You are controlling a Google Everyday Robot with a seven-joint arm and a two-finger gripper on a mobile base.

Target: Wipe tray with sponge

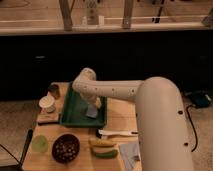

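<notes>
End effector (93,106) down in tray (70,107) at its 3 o'clock side, on sponge (92,112); finger state can't tell. Sponge likely soft, light; grip across its short sides.

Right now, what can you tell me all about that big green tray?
The tray is a large green rectangle with raised sides and a flat bottom, and it looks like plastic. It lies flat on the wooden table, towards the back left. A small blue-grey sponge sits inside it near the right front corner. The gripper reaches down into the tray right above that sponge. A white cup stands just left of it.
</notes>
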